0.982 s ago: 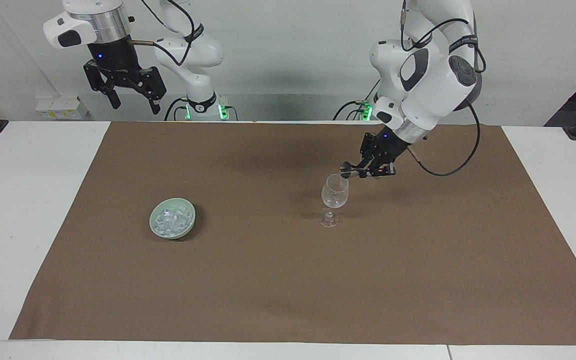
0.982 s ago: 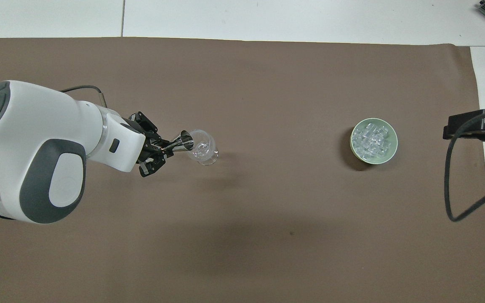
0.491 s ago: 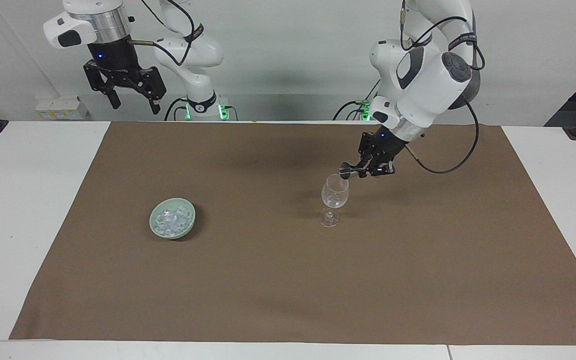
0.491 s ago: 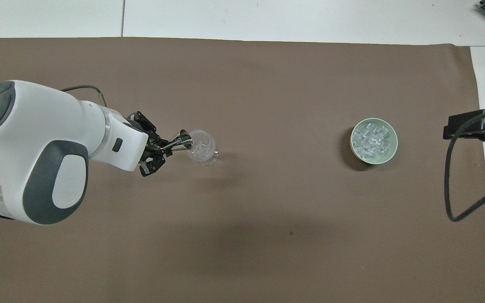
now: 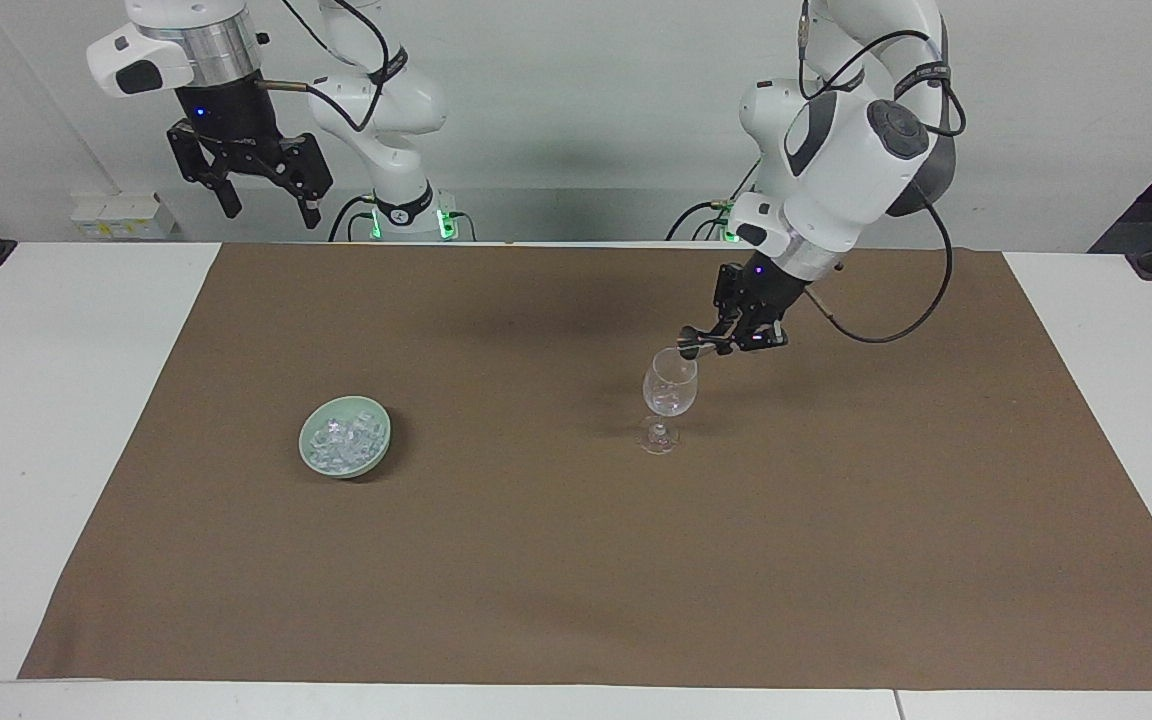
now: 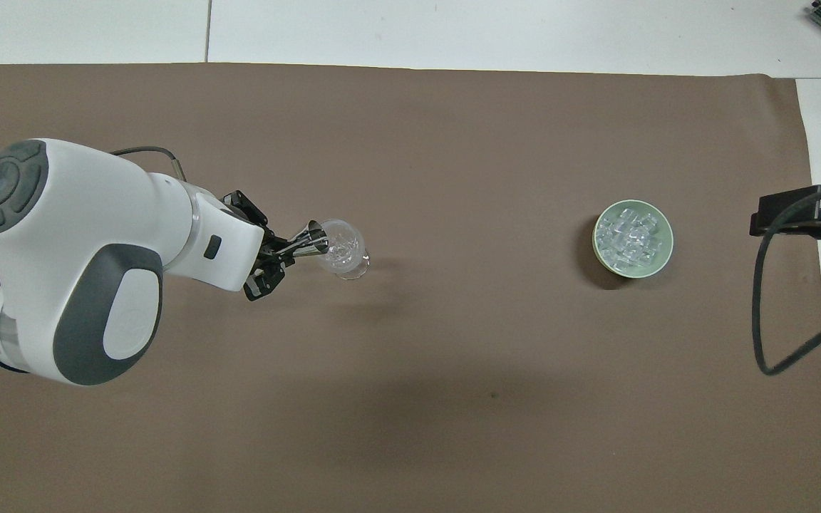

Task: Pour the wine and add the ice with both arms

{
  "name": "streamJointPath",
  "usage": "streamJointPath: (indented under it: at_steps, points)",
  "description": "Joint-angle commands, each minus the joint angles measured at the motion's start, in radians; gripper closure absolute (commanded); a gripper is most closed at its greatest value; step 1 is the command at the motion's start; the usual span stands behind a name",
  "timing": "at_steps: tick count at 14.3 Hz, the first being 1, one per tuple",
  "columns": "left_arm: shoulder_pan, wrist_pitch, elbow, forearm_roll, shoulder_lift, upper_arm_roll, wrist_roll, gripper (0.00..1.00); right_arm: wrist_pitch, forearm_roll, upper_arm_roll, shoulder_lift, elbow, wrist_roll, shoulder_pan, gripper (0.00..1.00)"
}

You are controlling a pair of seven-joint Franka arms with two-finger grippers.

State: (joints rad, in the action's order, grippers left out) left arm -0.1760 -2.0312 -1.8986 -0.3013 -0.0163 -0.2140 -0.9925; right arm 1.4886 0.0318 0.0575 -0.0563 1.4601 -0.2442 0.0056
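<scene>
A clear stemmed wine glass (image 5: 669,385) (image 6: 343,251) stands upright on the brown mat, toward the left arm's end. My left gripper (image 5: 722,343) (image 6: 284,248) is shut on a small metal measuring cup (image 5: 693,346) (image 6: 311,239), tipped with its mouth over the glass rim. No wine can be seen. The ice (image 5: 341,440) (image 6: 630,235) is heaped in a pale green bowl (image 5: 304,445) (image 6: 656,263) toward the right arm's end. My right gripper (image 5: 273,213) (image 6: 795,214) waits open and empty, raised high over the table's edge by its base.
The brown mat (image 5: 576,580) covers most of the white table (image 5: 56,400). Small white boxes (image 5: 121,215) sit off the table's edge, under the right gripper. A black cable (image 6: 763,313) hangs from the right arm.
The left arm's upper links have swung slightly, while the measuring cup stays tipped at the glass rim. The right arm, the glass and the bowl have not moved.
</scene>
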Motion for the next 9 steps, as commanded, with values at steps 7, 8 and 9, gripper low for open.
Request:
streamJointPath:
  at_steps: [7, 8, 9]
  points:
    - [-0.034, 0.014, 0.042, 0.097, -0.013, 0.013, 0.089, 1.0, -0.018, -0.004, 0.007, -0.008, 0.0, 0.016, -0.018, 0.0]
    - [-0.037, 0.016, 0.045, 0.112, -0.013, 0.013, 0.104, 1.0, -0.018, -0.004, 0.007, -0.008, 0.0, 0.016, -0.018, 0.0]
    - [-0.049, 0.017, 0.05, 0.128, -0.014, 0.013, 0.121, 1.0, -0.018, -0.004, 0.007, -0.008, 0.0, 0.016, -0.018, 0.0]
